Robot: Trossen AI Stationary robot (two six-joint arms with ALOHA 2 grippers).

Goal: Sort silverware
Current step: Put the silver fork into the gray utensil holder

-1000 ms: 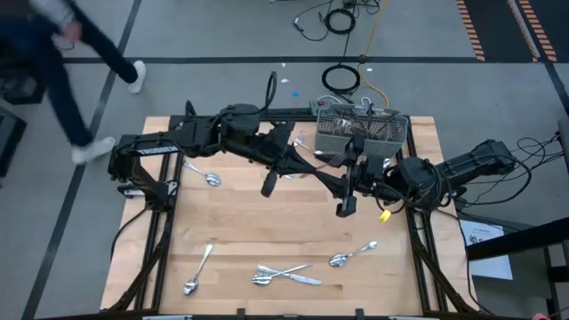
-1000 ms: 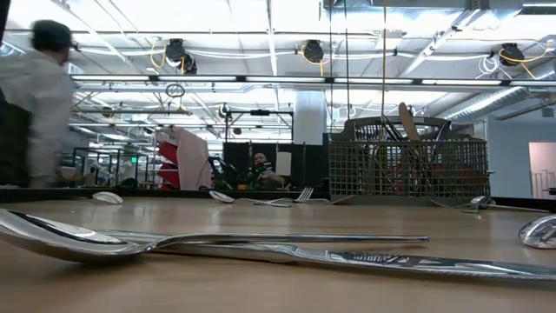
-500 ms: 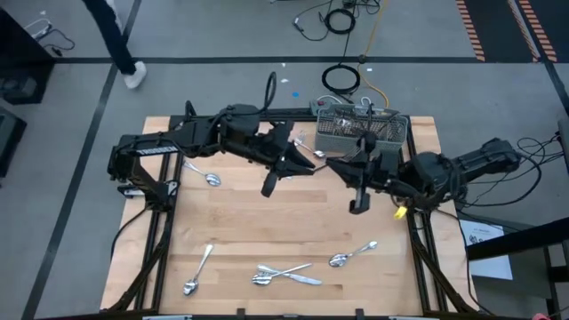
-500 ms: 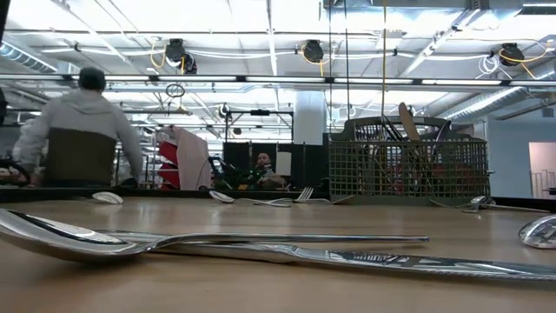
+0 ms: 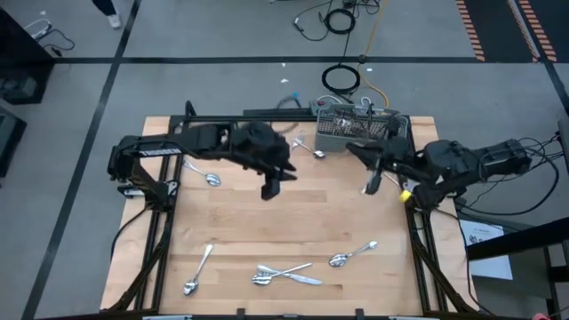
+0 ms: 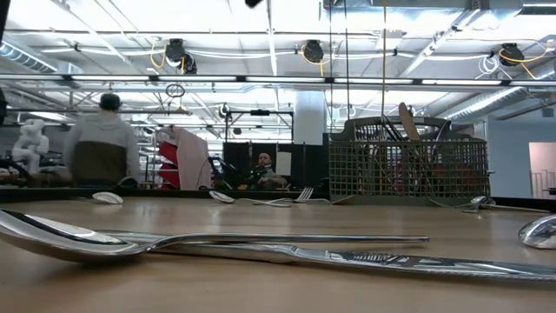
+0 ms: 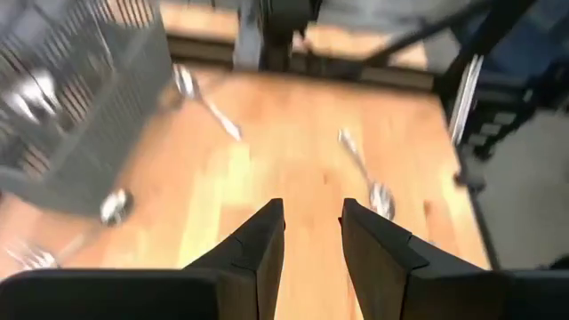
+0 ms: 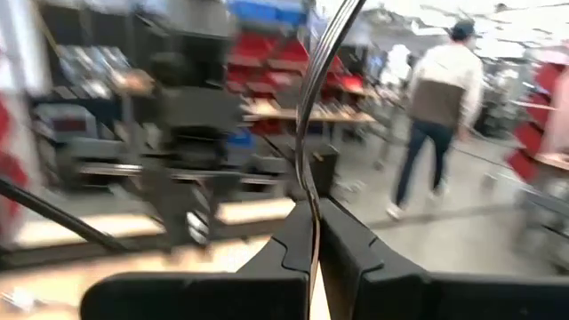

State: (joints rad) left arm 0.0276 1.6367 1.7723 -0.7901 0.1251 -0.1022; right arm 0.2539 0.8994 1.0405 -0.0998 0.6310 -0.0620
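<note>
My right gripper (image 8: 311, 213), high over the table's far right beside the grey wire basket (image 5: 360, 129), is shut on one slim piece of silverware (image 8: 307, 116), seen edge-on. I cannot tell which kind it is. My left gripper (image 7: 311, 222) hangs open over the far middle of the table (image 5: 283, 173), tipped down, with nothing between its fingers. Loose silverware lies flat on the wood: a spoon (image 5: 206, 175) at the left, a spoon (image 5: 197, 271) and a crossed cluster (image 5: 284, 274) near the front, a spoon (image 5: 351, 255), and a piece (image 5: 307, 145) by the basket. My right gripper pinches the silverware piece near its lower end (image 8: 308, 191) between its two fingers. The fingers come level, pointing toward the table's left side, and lie across the piece. The piece stands roughly upright above the fingers, curving a little, lifted clear of the table.
The basket (image 6: 408, 169) holds several pieces standing up. A spoon and a knife (image 6: 217, 239) lie at the near edge. Bare wood (image 5: 293, 222) lies in the table's middle. A person (image 6: 102, 148) walks in the room beyond.
The two grippers stood close together over the far middle with a silver piece between them. My right gripper has drawn back toward the table's right edge and levelled out, taking the piece along. My left gripper has tipped downward. The person has walked farther away.
</note>
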